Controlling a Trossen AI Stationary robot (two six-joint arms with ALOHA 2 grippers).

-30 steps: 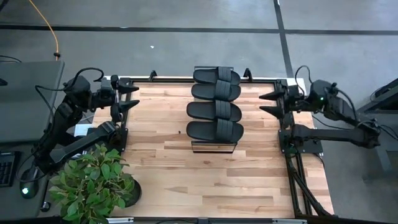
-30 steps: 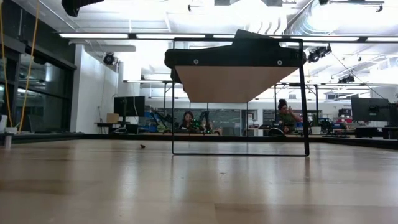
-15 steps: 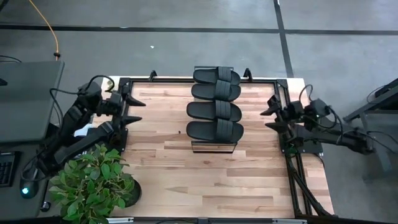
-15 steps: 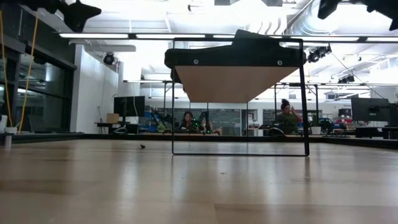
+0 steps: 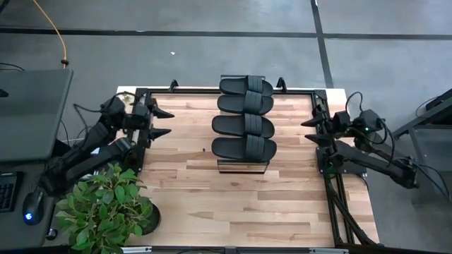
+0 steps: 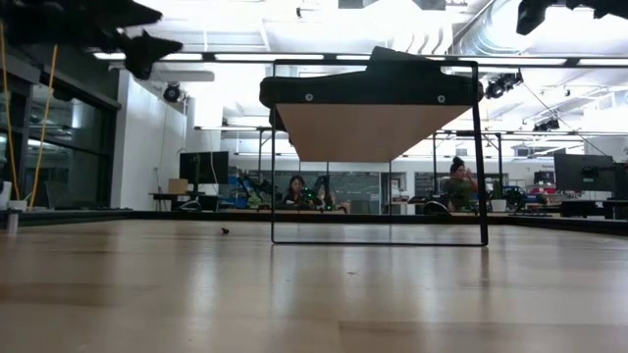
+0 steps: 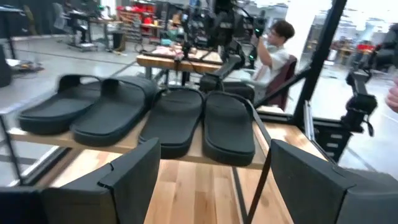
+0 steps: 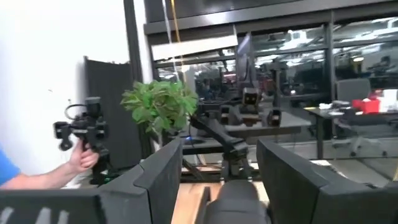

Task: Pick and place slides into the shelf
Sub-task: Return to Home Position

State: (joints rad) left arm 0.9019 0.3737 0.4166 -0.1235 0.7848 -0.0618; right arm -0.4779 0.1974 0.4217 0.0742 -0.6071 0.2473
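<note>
In the high view, four black slides [image 5: 244, 104] lie side by side, soles down, on the light wood top of the narrow shelf [image 5: 243, 166] at the table's far middle. The left wrist view shows the slides [image 7: 177, 118] on the plank [image 7: 124, 144] from the side. In the low view the shelf [image 6: 373, 132] stands on its thin dark frame. My left gripper [image 5: 169, 122] hovers open at the left of the shelf, pointing at it. My right gripper [image 5: 305, 131] hovers open at its right. Both stand clear of the slides.
A potted plant [image 5: 106, 208] stands at the near left corner. A dark desk [image 5: 32, 113] lies beyond the left edge. Bare wood tabletop [image 5: 247, 204] stretches near the shelf. A person's hand [image 8: 81, 152] holding a device shows in the right wrist view. People sit in the room behind [image 6: 456, 181].
My left gripper has moved toward the table's right, closer to the shelf, and has come into the low view from the upper left. My right gripper has shifted a little toward the near edge as its arm folded back. The slides and the shelf have stayed where they were.
</note>
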